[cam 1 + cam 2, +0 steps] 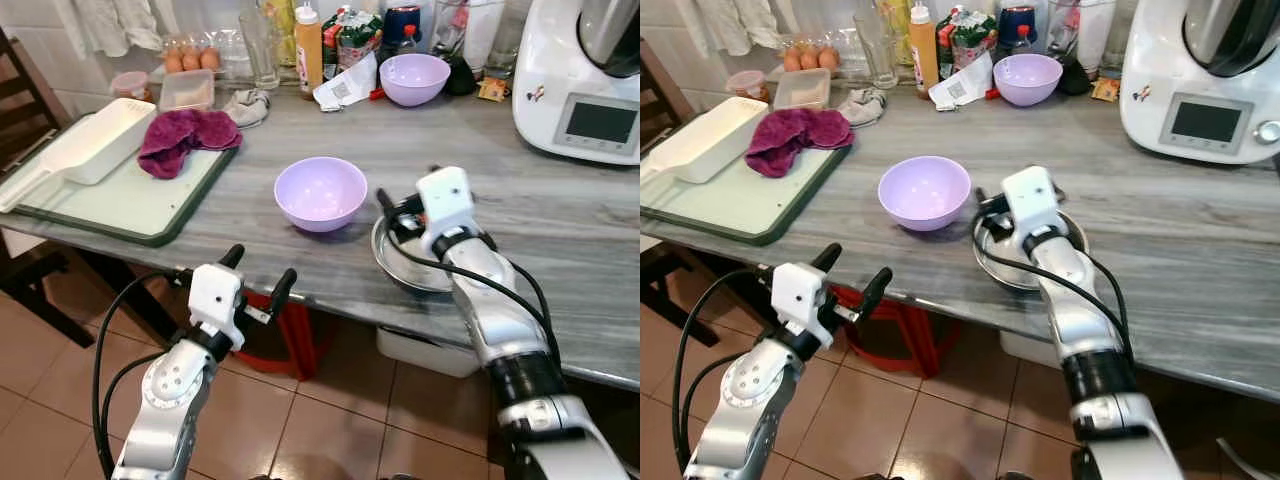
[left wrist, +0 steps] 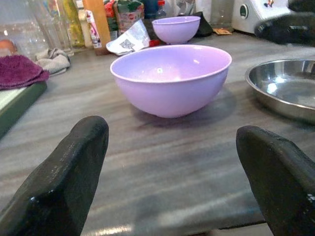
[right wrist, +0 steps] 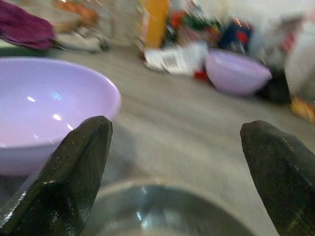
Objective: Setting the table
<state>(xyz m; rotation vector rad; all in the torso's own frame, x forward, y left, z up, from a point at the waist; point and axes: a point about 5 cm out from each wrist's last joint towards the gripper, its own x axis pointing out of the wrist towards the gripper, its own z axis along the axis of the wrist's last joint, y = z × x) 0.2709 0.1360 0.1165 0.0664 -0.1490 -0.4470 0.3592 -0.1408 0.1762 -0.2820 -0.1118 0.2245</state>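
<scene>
Above the steel bowl [image 1: 400, 262], right end effector [image 3: 174, 172] gapes.

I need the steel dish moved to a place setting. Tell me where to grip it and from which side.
Probably pinch the steel dish at its thin raised rim, one finger inside and one outside, from above on the table-edge side. It lies flat and shallow, too wide to span. The right gripper hangs open over it; the near lilac bowl crowds its left.
</scene>
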